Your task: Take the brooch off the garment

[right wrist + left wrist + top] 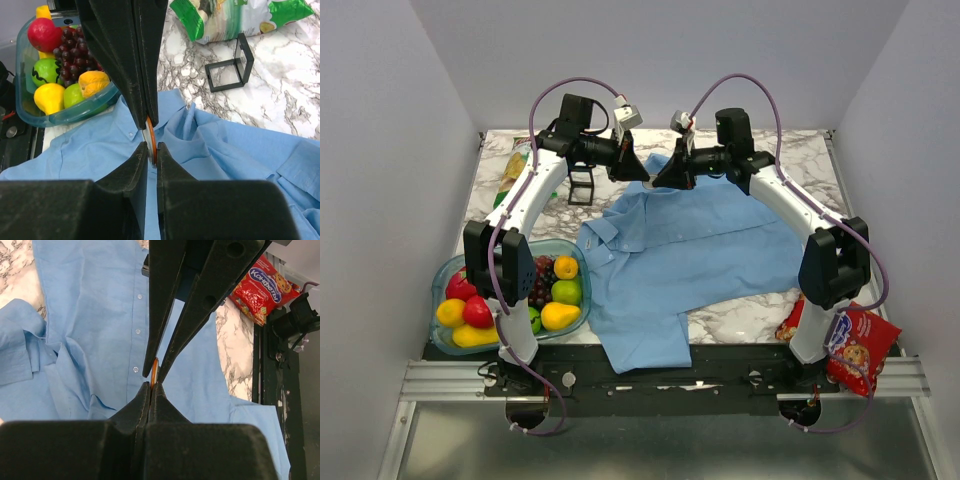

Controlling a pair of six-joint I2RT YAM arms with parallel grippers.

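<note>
between right gripper (pixel 152 152) fingers (pixel 140 165), orange brooch (pixel 151 142)

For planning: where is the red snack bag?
Top view: the red snack bag lies at the near right corner, beside the base of the right arm.

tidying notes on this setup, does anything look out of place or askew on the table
The light blue shirt lies rumpled and skewed, with one part hanging over the near edge of the table. The red snack bag at the near right corner also overhangs that edge. Nothing looks spilled or damaged.
</note>
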